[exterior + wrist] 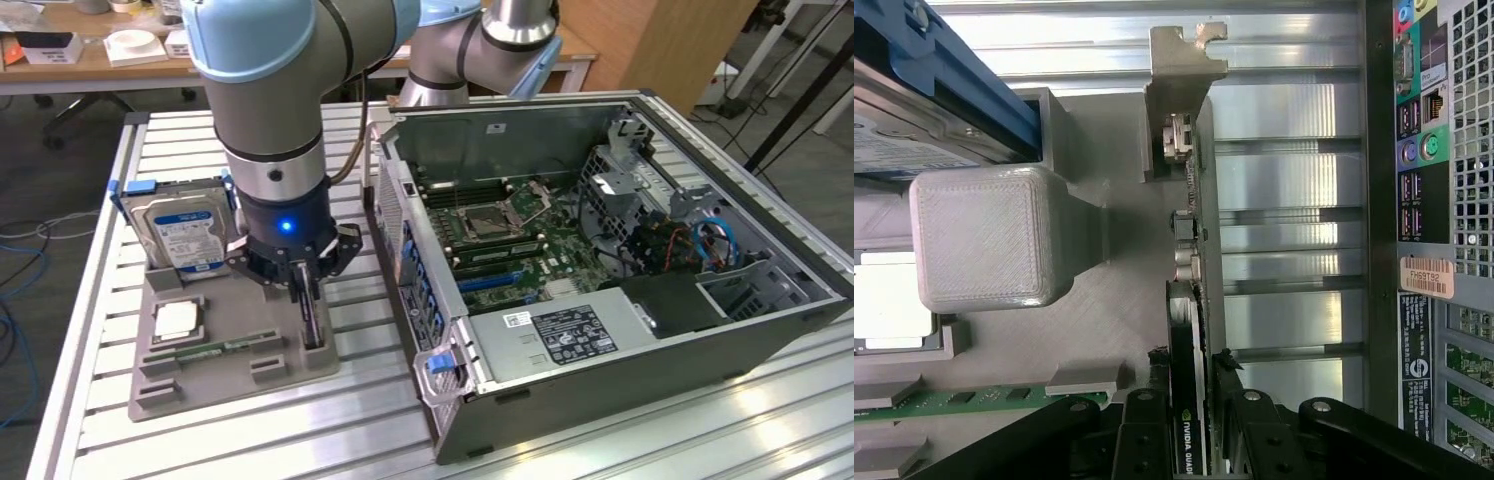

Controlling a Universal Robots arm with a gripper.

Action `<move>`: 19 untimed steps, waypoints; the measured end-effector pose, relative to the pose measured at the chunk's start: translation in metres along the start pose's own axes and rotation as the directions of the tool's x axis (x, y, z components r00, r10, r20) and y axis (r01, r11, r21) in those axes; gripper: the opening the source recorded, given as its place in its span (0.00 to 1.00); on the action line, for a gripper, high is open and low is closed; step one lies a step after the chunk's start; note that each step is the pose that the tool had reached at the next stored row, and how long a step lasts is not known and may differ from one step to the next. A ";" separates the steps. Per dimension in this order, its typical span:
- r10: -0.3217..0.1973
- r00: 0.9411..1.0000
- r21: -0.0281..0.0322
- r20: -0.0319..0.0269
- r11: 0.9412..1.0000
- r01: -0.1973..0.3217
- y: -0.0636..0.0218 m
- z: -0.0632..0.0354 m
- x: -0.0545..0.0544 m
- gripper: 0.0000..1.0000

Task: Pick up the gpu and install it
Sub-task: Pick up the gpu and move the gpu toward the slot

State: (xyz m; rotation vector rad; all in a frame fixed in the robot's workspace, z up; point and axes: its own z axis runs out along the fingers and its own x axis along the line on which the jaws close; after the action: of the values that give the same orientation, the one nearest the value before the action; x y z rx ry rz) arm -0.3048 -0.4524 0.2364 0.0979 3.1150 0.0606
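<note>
"What's closest to us?"

"A grey tray on the slatted table — green memory stick lying at its front, a square chip behind that."

"And the gpu?"

"On edge in its slot along the tray's side, silvery bracket at one end. The claw is around it from above, still open, a finger beside each flat face — the card sits in the slot."

"Further back?"

"A hard drive, blue label, upright at the tray's rear. The open computer case stands just beside the tray, on the gpu's side."
</note>
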 end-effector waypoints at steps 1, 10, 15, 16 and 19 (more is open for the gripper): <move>0.000 1.000 0.000 0.000 1.000 0.000 0.0000 0.0000 0.000 0.30; 0.000 1.000 0.000 0.000 1.000 0.000 0.0000 0.0000 0.000 0.26; 0.000 1.000 0.000 0.000 1.000 0.000 0.0000 0.0000 0.000 0.26; 0.000 1.000 0.000 0.000 1.000 0.000 0.0000 0.0000 0.000 0.26; 0.000 1.000 0.000 0.000 1.000 0.000 0.0000 -0.0001 0.000 0.26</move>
State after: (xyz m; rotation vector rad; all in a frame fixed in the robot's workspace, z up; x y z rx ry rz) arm -0.3048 -0.4524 0.2364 0.0979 3.1149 0.0609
